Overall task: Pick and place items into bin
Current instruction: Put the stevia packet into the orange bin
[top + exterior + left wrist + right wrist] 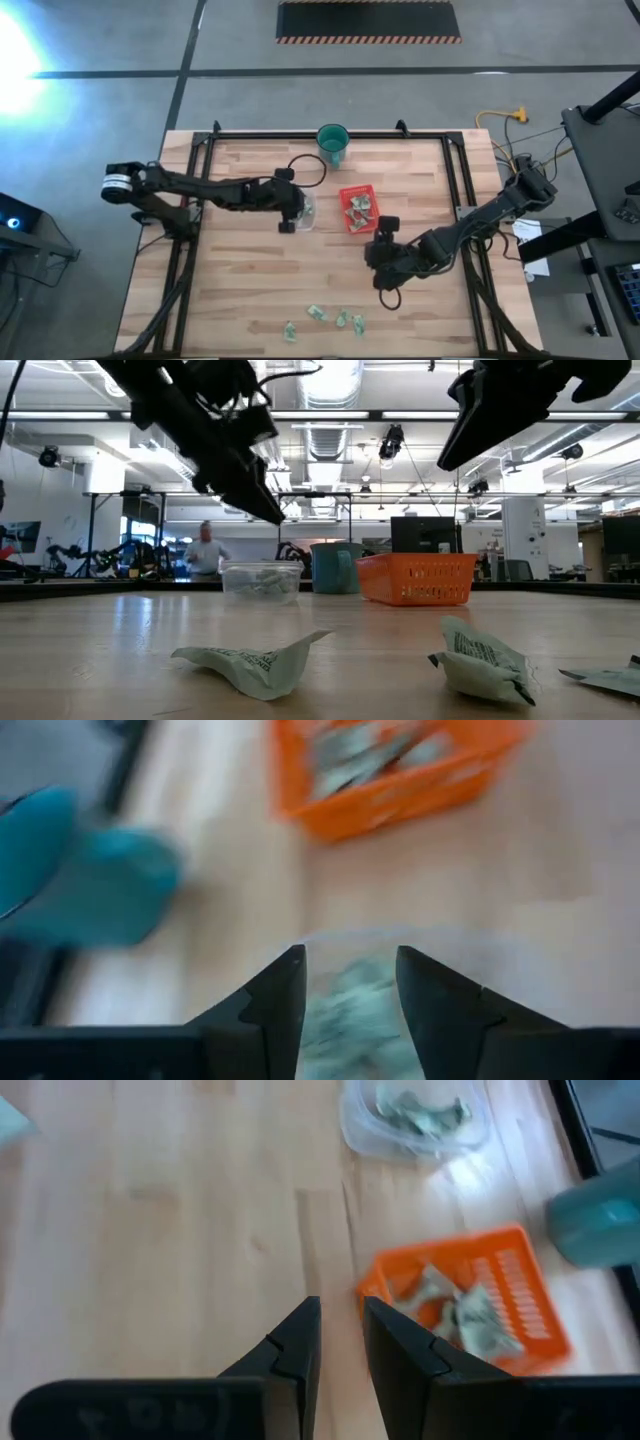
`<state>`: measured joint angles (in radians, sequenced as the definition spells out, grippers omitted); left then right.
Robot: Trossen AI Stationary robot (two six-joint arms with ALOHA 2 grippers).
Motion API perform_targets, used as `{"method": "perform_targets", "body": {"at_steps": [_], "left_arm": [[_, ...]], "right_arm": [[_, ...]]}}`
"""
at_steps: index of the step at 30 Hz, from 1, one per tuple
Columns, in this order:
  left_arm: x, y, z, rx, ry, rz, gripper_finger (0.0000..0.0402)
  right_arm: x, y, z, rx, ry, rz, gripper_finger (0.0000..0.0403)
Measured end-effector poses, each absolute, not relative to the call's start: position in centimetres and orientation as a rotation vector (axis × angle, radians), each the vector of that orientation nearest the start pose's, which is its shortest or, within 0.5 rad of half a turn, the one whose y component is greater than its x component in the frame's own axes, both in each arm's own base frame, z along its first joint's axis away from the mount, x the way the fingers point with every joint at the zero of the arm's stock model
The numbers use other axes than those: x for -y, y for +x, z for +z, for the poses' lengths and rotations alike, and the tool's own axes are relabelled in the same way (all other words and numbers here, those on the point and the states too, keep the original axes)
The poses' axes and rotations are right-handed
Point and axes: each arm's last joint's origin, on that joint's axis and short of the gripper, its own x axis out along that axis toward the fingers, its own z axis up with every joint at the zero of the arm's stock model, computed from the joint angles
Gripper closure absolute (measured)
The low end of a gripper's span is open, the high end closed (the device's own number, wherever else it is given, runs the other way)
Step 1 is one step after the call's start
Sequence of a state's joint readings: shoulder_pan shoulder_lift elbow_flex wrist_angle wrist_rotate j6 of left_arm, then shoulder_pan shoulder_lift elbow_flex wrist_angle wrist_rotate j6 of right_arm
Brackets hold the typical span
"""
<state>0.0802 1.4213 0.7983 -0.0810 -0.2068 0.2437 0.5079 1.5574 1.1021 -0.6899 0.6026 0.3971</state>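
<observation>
My left gripper hangs open just over a clear plastic bin at the table's middle. The bin rests on its base and holds pale green-and-white items, seen between and below the fingers. Nothing is held. My right gripper hovers near the orange tray, on its near-right side. Its fingers stand a little apart over bare wood, with nothing between them. Several loose items lie by the near edge; in the low view they lie close by as crumpled pieces.
The orange tray also holds several pale pieces. A teal cup stands at the far edge. Black frame rails run along the table's left and right sides. Bare wood lies between the tray and the loose pieces.
</observation>
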Motion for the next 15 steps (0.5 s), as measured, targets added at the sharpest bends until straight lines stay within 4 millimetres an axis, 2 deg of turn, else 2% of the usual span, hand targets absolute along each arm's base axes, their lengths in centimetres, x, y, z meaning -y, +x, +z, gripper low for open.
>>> {"method": "perform_targets", "body": {"at_steps": [4, 10, 15], "left_arm": [[-1.1, 28.2, 21.4, -0.722, 0.191, 0.024, 0.026], [2.9, 27.4, 21.1, -0.732, 0.197, -0.096, 0.026], [6.0, 27.1, 21.2, -0.703, 0.243, -0.178, 0.026]], "right_arm": [[-13.6, 27.5, 22.4, -0.872, -0.161, -0.204, 0.0335], [-14.8, 27.9, 20.7, -0.884, -0.029, 0.106, 0.0335], [-15.6, 28.5, 20.0, -0.781, 0.023, 0.276, 0.0335]]}}
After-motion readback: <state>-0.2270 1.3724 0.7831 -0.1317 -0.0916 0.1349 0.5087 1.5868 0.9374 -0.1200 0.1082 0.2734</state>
